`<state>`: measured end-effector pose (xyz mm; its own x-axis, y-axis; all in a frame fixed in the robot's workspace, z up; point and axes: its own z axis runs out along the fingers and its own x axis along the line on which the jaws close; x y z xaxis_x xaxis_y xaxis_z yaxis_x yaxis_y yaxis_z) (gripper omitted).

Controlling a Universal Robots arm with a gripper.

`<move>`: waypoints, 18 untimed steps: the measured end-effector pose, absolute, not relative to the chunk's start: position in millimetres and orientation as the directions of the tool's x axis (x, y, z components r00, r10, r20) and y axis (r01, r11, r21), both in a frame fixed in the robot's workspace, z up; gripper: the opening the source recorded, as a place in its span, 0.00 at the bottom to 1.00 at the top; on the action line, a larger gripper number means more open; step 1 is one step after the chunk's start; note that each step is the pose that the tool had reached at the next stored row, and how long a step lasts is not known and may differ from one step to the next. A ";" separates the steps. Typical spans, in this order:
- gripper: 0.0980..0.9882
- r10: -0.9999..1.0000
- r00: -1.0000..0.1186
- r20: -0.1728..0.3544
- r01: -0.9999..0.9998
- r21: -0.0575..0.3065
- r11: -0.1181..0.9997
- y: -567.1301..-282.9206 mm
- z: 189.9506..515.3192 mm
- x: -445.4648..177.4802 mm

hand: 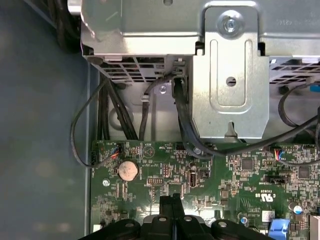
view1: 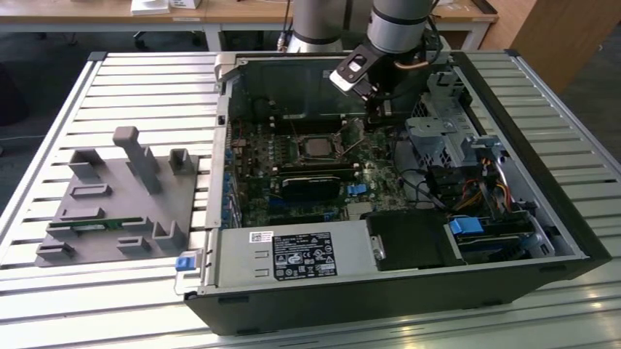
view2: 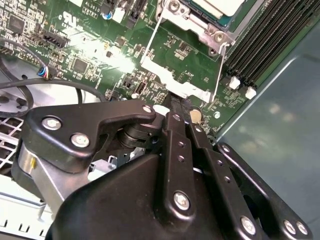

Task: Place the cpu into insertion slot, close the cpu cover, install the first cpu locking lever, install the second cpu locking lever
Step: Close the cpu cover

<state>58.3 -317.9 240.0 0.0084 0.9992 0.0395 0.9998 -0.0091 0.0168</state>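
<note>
We see the claw [view2: 180, 104] inside the open computer case [view1: 568, 240]. Its two black fingers [hand: 166, 210] are pressed together, with the tips close to the green board [hand: 150, 190] at the edge of a silver tongue plate [view2: 172, 80]. We cannot tell whether they touch it.

The cpu [view1: 315, 147] lies in the insertion slot [view1: 297, 149] mid-board, and the silver cpu cover [view2: 197, 22] stands open. A thin wire lever [view2: 218, 70] runs beside the plate.

A black-and-white printed label [view1: 302, 256] covers the power supply at the case's near edge, and small white lettering dots the board.

On the slatted surface [view1: 145, 80], a grey fixture [view1: 126, 196] sits towards the exterior view's left edge with bare slats around it. A metal drive cage [hand: 230, 95] and black cables [hand: 182, 120] crowd the space near the claw.
</note>
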 end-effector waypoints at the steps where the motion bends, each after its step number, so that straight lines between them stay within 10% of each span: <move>1: 0.02 0.999 0.008 0.040 1.000 0.017 -0.009 -317.9 239.9 58.1; 18: 0.02 0.999 0.008 0.039 1.000 0.017 -0.009 -317.9 239.9 51.7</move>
<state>51.7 -317.9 239.9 0.0084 0.9992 0.0394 0.9998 -0.0091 0.0168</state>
